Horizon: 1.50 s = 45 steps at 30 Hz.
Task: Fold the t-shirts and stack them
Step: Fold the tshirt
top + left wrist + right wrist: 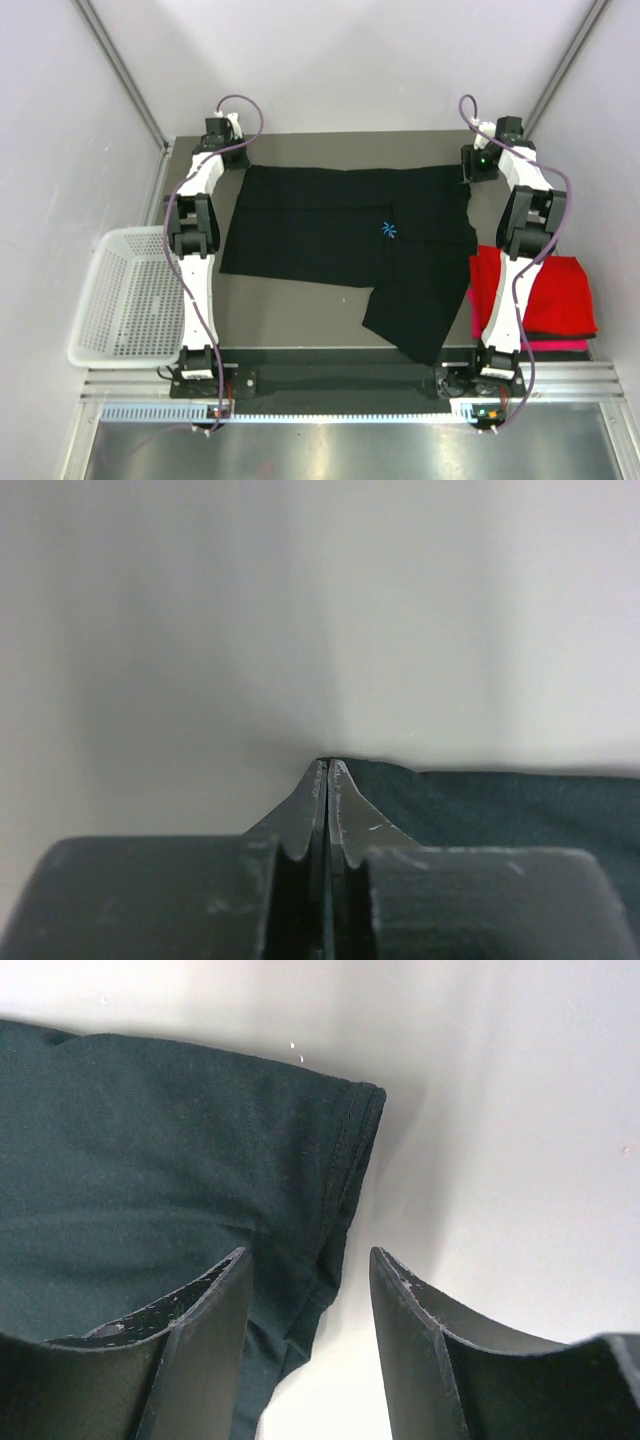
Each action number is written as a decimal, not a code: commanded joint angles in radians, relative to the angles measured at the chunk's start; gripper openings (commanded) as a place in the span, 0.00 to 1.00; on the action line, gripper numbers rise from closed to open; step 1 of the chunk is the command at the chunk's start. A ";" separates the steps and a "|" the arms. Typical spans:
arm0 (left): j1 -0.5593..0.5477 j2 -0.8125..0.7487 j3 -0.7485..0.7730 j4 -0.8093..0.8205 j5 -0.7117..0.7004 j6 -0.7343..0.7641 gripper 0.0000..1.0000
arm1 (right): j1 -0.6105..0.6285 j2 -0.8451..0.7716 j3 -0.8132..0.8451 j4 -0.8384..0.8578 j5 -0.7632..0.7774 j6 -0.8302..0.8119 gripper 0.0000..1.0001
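Note:
The black t-shirt (340,235) lies spread across the table, with its light-blue mark (389,230) near the middle and one flap hanging toward the front edge. My left gripper (228,150) is at its far left corner; in the left wrist view it (327,765) is shut, with the shirt's corner (500,800) pinched at the tips. My right gripper (478,165) is at the far right corner. It (310,1260) is open and straddles the shirt's hemmed edge (150,1140). A folded red t-shirt (545,285) lies on a magenta one (548,345) at the right.
A white mesh basket (125,300) stands off the table's left side. White enclosure walls stand close behind both grippers. A metal rail runs along the front edge by the arm bases.

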<state>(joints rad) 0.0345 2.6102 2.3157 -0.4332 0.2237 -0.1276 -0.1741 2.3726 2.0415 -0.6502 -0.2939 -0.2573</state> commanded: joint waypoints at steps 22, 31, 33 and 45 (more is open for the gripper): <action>0.039 -0.048 -0.064 0.030 -0.118 0.014 0.00 | 0.030 0.189 0.304 -0.011 -0.044 0.139 0.51; 0.044 -0.088 -0.096 0.044 -0.149 0.025 0.00 | 0.064 0.234 0.318 -0.026 0.015 0.142 0.00; 0.050 -0.084 -0.090 0.047 -0.161 0.023 0.00 | 0.064 0.231 0.318 -0.002 0.050 0.153 0.00; 0.068 -0.021 0.022 0.036 -0.201 0.031 0.00 | 0.096 0.292 0.413 0.100 0.159 0.167 0.00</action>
<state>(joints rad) 0.0967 2.5797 2.2734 -0.4061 0.0410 -0.1089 -0.1024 2.6221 2.3947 -0.6094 -0.1909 -0.0853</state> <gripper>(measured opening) 0.011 0.017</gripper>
